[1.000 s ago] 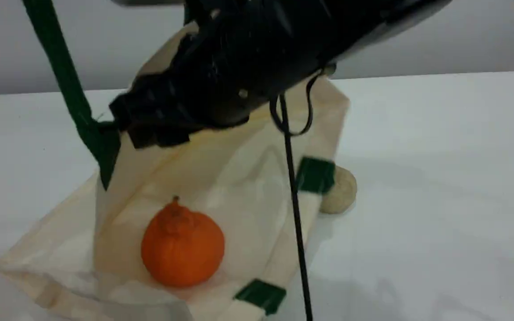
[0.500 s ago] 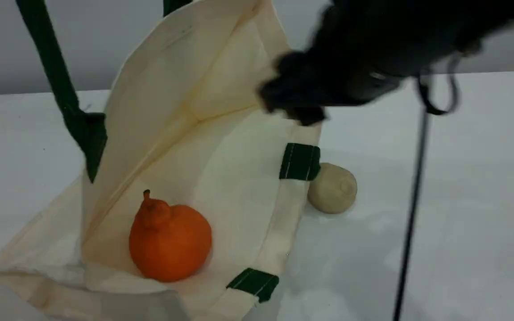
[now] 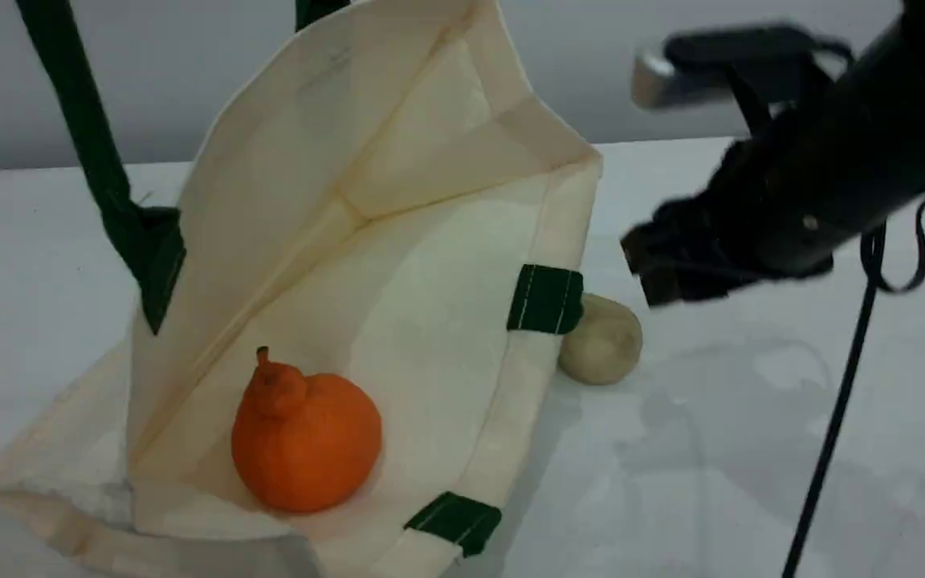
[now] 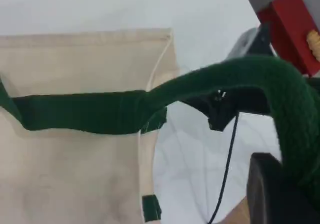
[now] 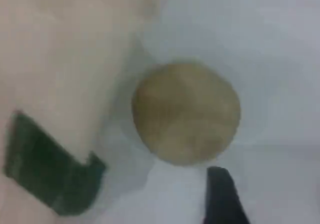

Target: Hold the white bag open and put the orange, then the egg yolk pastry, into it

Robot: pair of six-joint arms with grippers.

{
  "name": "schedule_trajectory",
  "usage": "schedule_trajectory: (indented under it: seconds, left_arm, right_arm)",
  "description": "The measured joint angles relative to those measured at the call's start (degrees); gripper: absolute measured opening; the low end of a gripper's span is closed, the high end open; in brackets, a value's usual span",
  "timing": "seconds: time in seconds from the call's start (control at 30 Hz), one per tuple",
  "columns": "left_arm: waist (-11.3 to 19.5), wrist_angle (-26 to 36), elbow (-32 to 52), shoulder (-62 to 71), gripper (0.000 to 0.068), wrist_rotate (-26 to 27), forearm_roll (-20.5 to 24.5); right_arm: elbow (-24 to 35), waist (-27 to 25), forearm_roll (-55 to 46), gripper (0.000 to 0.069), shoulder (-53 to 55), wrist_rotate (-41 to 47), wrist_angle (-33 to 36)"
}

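The large cream-white canvas bag (image 3: 398,265) lies on the white counter (image 3: 751,449) with its mouth held up and wide by 1 dark green strap handle (image 3: 85,152) that runs out of the top of the scene view. Inside, on the lower wall, rests the bright orange fruit with a knobby neck (image 3: 306,437). Just outside the bag's rim, beside a green patch (image 3: 545,299), the pale beige round pastry (image 3: 601,347) sits on the counter.

The left wrist view alone shows what holds the bag: the left tool (image 4: 280,194) is closed on the green handle, which loops over it, with a red block (image 4: 290,26) beyond. The orange and pastry do not show there.

The right tool (image 3: 655,269) hangs above the counter right of the pastry, empty; in the scene view its jaws are blurred. The right wrist view shows the pastry close below and 1 dark fingertip (image 5: 222,199) beside it, not touching; the jaws stand apart.
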Motion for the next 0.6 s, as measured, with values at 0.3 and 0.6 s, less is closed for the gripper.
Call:
schedule_trajectory:
  seconds: [0.3, 0.6]
  left_arm:
    - [0.0, 0.1, 0.0, 0.0, 0.0068, 0.0, 0.0]
    - [0.0, 0.4, 0.0, 0.0, 0.0069, -0.3, -0.2]
  right_arm:
    - [-4.0, -1.3, 0.1, 0.0377, 6.6, 0.0, 7.4]
    - [-7.6, -1.3, 0.2, 0.0377, 6.8, 0.0, 7.6]
